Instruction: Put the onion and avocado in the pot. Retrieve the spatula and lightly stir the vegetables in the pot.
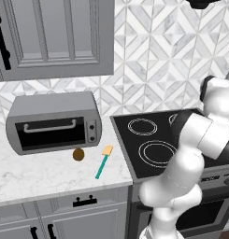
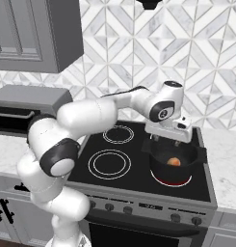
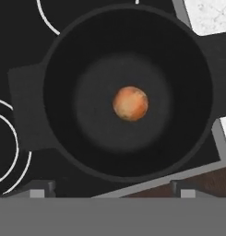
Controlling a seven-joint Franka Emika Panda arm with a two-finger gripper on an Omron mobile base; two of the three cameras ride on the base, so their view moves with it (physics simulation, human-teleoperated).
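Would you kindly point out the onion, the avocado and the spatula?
onion (image 3: 130,103): hand view, middle of the ball.
avocado (image 1: 78,154): left base view, centre of the lump.
spatula (image 1: 103,166): left base view, teal handle.

a grey toaster oven (image 1: 53,122) sits on the white marble worktop (image 1: 36,175), left of the black stove (image 1: 148,142). grey cabinets (image 1: 55,37) hang above, against a patterned tile backsplash (image 1: 158,56).
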